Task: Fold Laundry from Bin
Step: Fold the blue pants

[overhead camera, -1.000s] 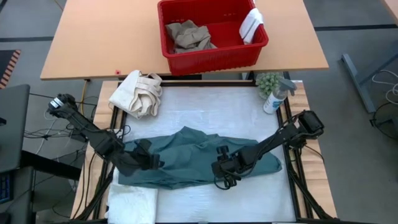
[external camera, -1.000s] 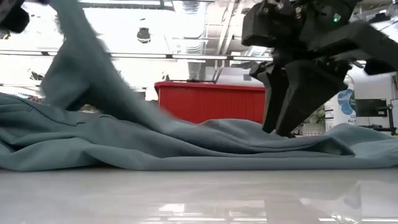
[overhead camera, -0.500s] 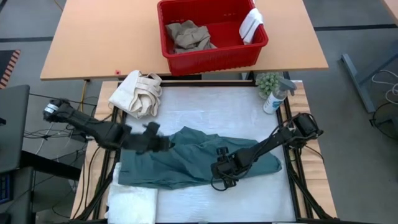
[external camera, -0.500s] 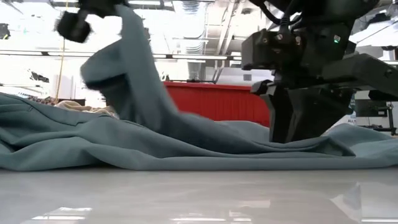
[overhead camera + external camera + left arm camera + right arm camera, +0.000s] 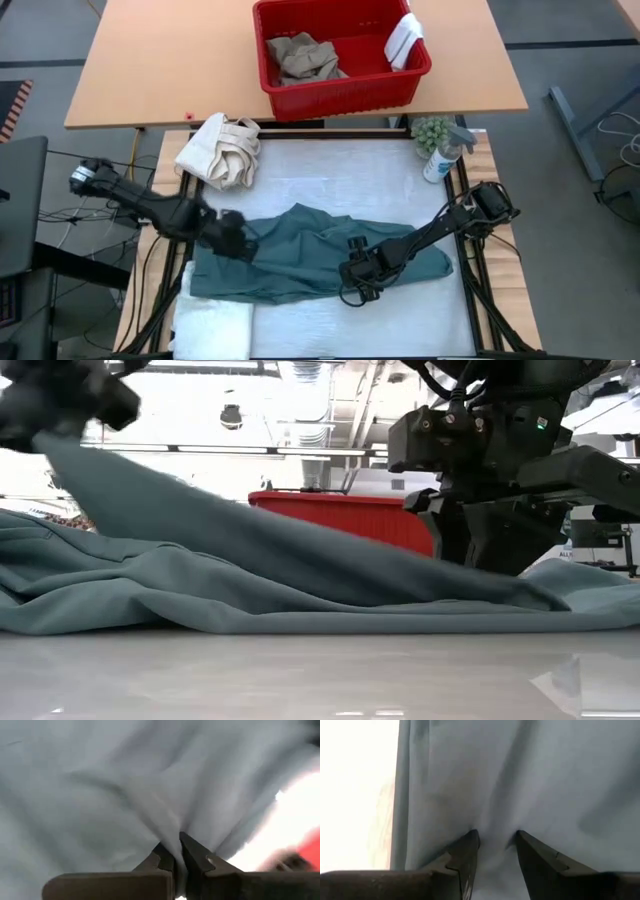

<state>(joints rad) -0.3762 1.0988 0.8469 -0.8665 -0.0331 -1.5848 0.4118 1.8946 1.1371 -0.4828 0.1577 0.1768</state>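
The large teal-green garment (image 5: pixel 320 250) lies spread across the white table top, also seen in the low view (image 5: pixel 250 590). My left gripper (image 5: pixel 232 246) is shut on the garment near its left end and held above the table (image 5: pixel 60 405). My right gripper (image 5: pixel 352 278) stands on the garment's near right part (image 5: pixel 480 550), with cloth bunched between its fingers. The red bin (image 5: pixel 345 88) stands on the far wooden table, holding tan trousers (image 5: pixel 300 58) and a small white cloth (image 5: pixel 405 38). A white towel (image 5: pixel 212 325) lies at the near left corner. My left gripper pinches a gathered fold of the garment (image 5: pixel 176 837) between its two nearly closed fingers. That part is lifted clear, and the cloth runs in a taut slant (image 5: pixel 250 530) from the gripper down toward my right gripper. My right gripper comes from above, pointing down, with a bunched ridge of the garment (image 5: pixel 492 837) between its two fingers (image 5: pixel 467 847), which stay somewhat apart. Creases run into both fingertips. The cloth there lies on the table.
A cream bundled canvas cloth (image 5: pixel 220 150) lies at the table's far left. A spray bottle (image 5: pixel 445 155) and a small plant (image 5: pixel 432 130) stand at the far right corner. Black frame rails (image 5: pixel 470 270) edge the white table.
My left gripper carried the lifted cloth toward the table's right and far edge, then swung back toward the left and lower. The lifted flap, which hung loose, is now drawn into a straight taut slant. My right gripper went down onto the garment and has stayed there.
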